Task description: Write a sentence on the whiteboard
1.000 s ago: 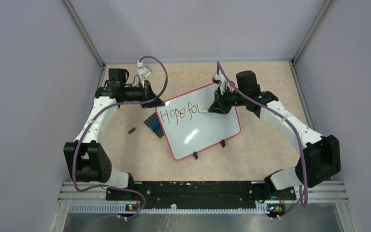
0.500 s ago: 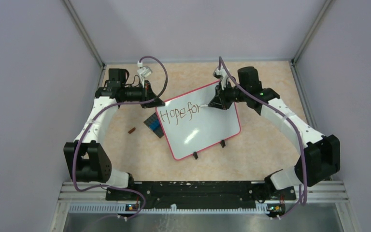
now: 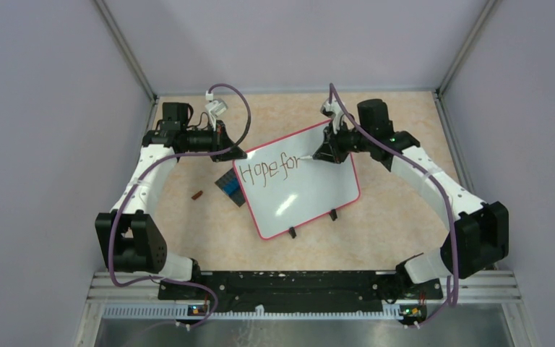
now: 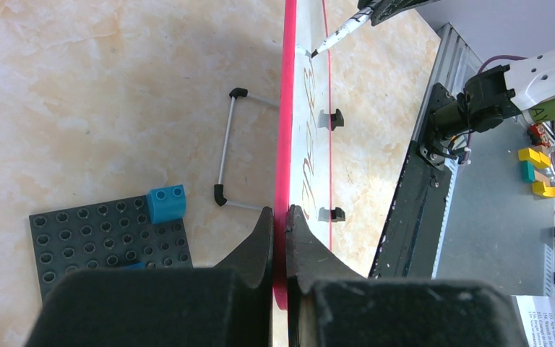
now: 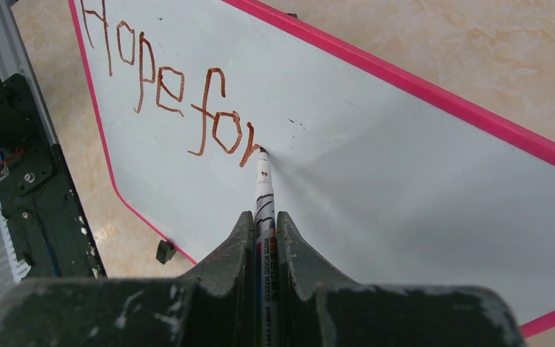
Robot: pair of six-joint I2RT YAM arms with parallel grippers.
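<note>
The whiteboard (image 3: 311,186) stands tilted on the table, white with a red-pink frame and two black feet. The sentence (image 3: 267,171) reads "Hope for" in red-brown strokes; it also shows in the right wrist view (image 5: 166,90). My left gripper (image 4: 280,213) is shut on the board's red edge (image 4: 286,130) at its left corner (image 3: 240,156). My right gripper (image 5: 264,217) is shut on a white marker (image 5: 263,188) whose tip touches the board at the end of the "r". In the top view the right gripper (image 3: 325,152) sits over the board's upper right part.
A dark studded baseplate (image 4: 94,242) with a blue brick (image 4: 166,203) lies left of the board, partly under it (image 3: 229,186). A small brown piece (image 3: 196,194) lies on the table farther left. A wire stand (image 4: 225,155) props the board's back. Purple walls enclose the table.
The right gripper has moved the marker right and up along the board. The "r" of "for" has been finished after "fo". The left arm has not moved.
</note>
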